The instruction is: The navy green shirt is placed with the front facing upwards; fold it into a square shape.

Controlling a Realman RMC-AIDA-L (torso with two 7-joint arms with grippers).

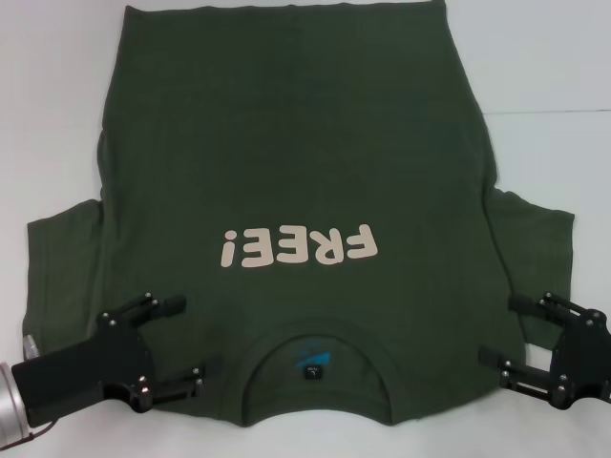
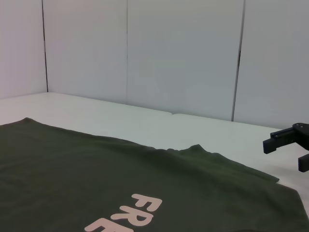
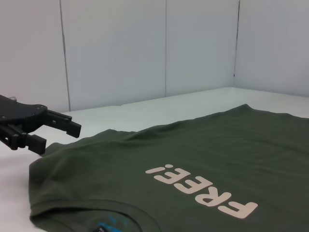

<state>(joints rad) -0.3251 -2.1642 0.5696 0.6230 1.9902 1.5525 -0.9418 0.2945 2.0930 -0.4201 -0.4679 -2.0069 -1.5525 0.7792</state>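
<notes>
The navy green shirt (image 1: 296, 143) lies flat with its front up and its collar (image 1: 310, 358) nearest me. The off-white "FREE!" print (image 1: 296, 248) reads upside down in the head view. My left gripper (image 1: 189, 342) is open over the shoulder just left of the collar. On the other side, my right gripper (image 1: 500, 329) stands open at the shirt's right shoulder edge. Nothing is between either pair of fingers. The left wrist view shows the shirt (image 2: 96, 174) with the right gripper (image 2: 283, 154) beyond it. The right wrist view shows the shirt (image 3: 217, 154) and the left gripper (image 3: 60, 137).
The shirt rests on a white table (image 1: 544, 95). Both short sleeves (image 1: 62, 258) (image 1: 544, 229) spread sideways. White wall panels (image 2: 183, 53) stand behind the table's far edge.
</notes>
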